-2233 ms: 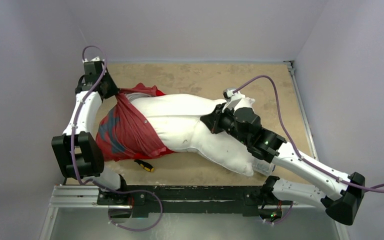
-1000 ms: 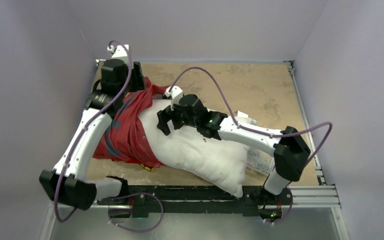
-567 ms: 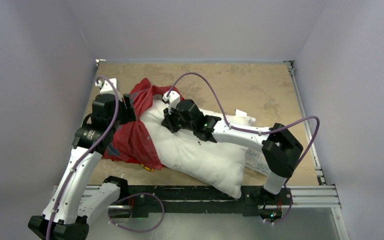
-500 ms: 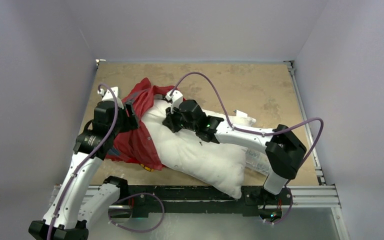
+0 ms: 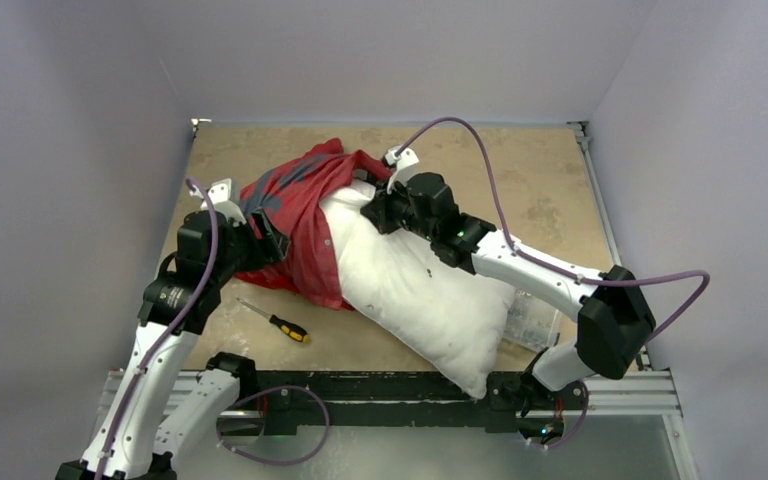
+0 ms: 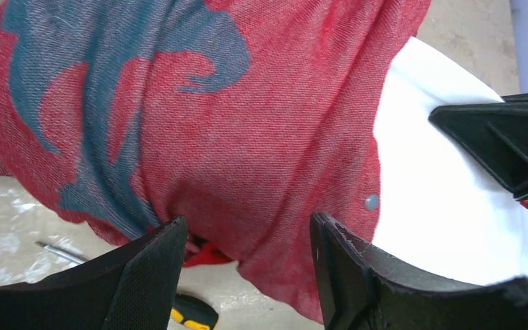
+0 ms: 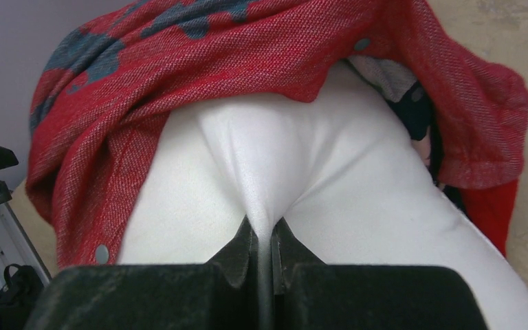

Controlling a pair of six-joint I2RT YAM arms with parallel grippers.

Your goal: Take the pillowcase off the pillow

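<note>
The white pillow lies slantwise across the table. The red pillowcase with grey-blue marks is bunched over its far left end. My right gripper is shut on a pinched ridge of the pillow, just short of the pillowcase's edge. My left gripper is at the pillowcase's near left side. In the left wrist view its jaws stand open, with a low fold of the pillowcase between the fingertips; the pads are not pressing on it. The pillow shows at the right.
A screwdriver with a black and yellow handle lies on the tan table near the pillowcase's front edge. A clear plastic bag sticks out under the pillow's right side. Grey walls close in the table on three sides.
My right gripper has shut on the pillow and drawn back to the right, swinging the pillow round. My left gripper has moved to the pillowcase's near side. The screwdriver now lies uncovered.
</note>
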